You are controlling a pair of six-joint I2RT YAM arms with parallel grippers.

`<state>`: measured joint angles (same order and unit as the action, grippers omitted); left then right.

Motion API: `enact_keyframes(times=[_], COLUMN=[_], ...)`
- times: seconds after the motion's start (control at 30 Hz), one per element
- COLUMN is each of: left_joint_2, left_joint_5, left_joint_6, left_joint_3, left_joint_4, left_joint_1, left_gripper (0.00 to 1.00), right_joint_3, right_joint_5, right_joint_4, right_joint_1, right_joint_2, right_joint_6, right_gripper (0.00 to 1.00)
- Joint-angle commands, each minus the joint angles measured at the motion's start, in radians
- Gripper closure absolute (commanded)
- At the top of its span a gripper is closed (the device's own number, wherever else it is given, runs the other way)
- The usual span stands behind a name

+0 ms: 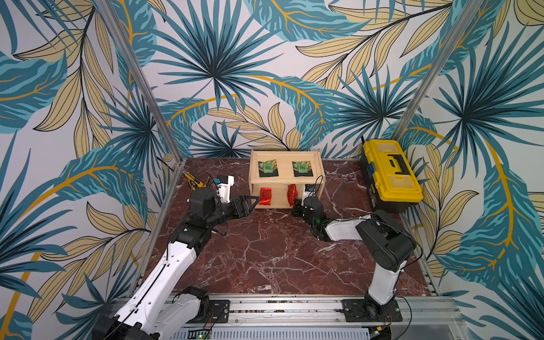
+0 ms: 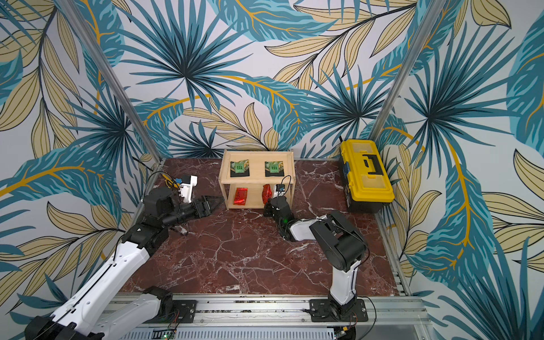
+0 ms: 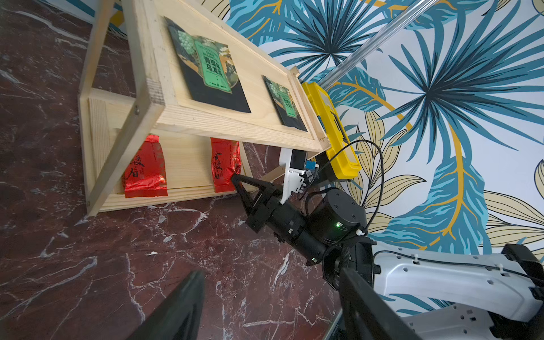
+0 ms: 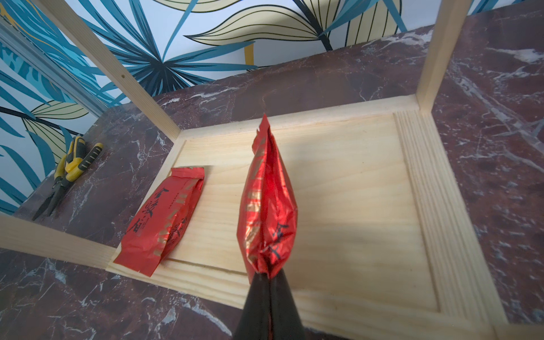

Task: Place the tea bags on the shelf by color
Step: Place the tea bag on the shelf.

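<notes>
At the centre of both top views, a little in front of the back wall, stands the small two-tier shelf of pale unfinished wood on the dark red marble desk. Two squarish green-and-gold foil tea bags lie flat side by side in its rimmed top tray. On the lower tier a narrow shiny red foil tea bag lies flat toward the left. Right of it, a second red tea bag stands on edge over the lower board, its near end pinched in the right gripper, whose jaws are clamped together on it. Left of the shelf, the left gripper hangs with jaws apart, holding nothing, just beside the shelf's left post. A yellow-and-black toolbox sits at the right.
</notes>
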<state>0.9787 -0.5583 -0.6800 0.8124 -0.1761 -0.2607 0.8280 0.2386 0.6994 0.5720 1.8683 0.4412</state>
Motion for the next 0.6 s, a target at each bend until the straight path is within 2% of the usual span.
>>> enact_keyframes(times=[0.0,0.5,0.57], left_joint_2=[-0.015,0.06,0.062], left_joint_5=[0.0,-0.014,-0.017], left_joint_6=[0.01,0.017,0.009], left_joint_3=[-0.011,0.039,0.039], left_joint_4=[0.013,0.043,0.049], left_joint_1=[0.007,0.008,0.007], left_gripper=[0.24,0.23,0.23], right_joint_3=[0.017,0.076,0.08], right_joint_5=[0.002,0.058,0.066], right_joint_4=[-0.021,-0.153,-0.16], right_joint_1=[-0.006,-0.011,-0.012], right_joint_2=[0.014,0.01,0.009], right_joint_6=[0.006,-0.019,-0.023], right_gripper=[0.95,0.86,0.83])
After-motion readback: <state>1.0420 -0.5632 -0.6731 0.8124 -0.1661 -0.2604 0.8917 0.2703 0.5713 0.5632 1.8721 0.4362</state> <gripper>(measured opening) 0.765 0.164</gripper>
